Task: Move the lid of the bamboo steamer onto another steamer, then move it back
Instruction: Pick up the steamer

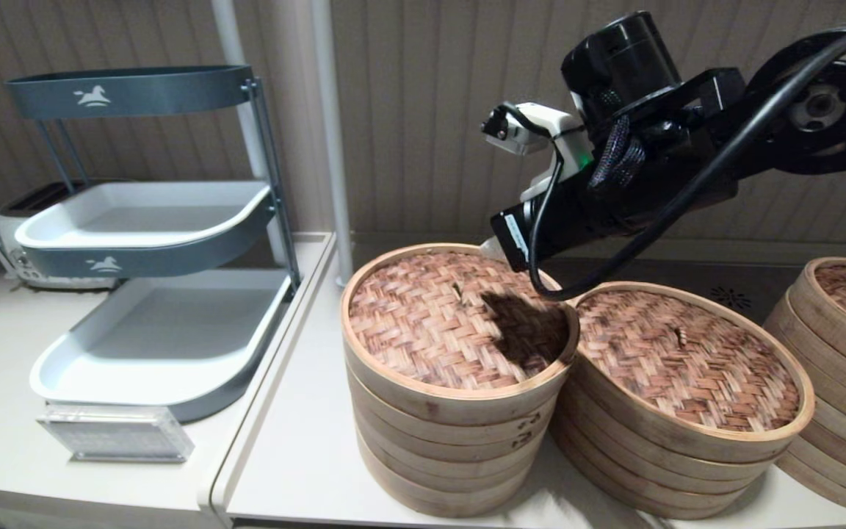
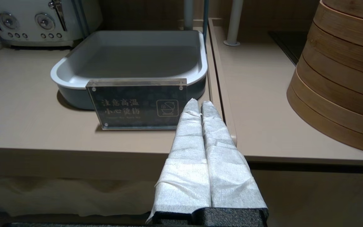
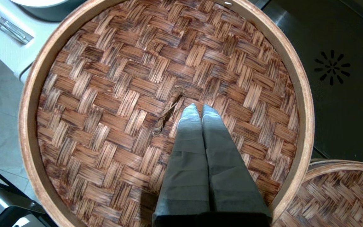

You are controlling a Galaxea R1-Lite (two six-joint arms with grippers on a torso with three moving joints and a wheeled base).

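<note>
The right gripper [image 3: 199, 108] hangs over the bamboo steamer lid [image 1: 458, 321], jaws pressed together and empty, their wrapped tips just beside the small centre loop [image 3: 169, 108] of the woven top; whether they touch the weave cannot be told. In the head view the right arm reaches in from two o'clock and throws a dark shadow [image 1: 522, 327] on the lid's three o'clock side. The lid sits on the taller stack [image 1: 445, 441], whose side shows dark lacing marks [image 1: 522, 430]. Touching that stack at three o'clock stands another steamer [image 1: 676, 455], a pile of wide shallow tiers under its own woven lid [image 1: 687, 360], tilted a little. A third stack [image 1: 845, 353] stands at the far three o'clock edge. The left gripper [image 2: 199, 105] is parked low in front of the desk [image 2: 27, 119], jaws together and holding nothing, pointing toward a small clear sign [image 2: 137, 104] and a grey tray [image 2: 128, 56]. At nine o'clock of the lid's stack in the head view stands a tiered tray rack [image 1: 144, 220], with a toaster [image 1: 15, 235] behind it.
</note>
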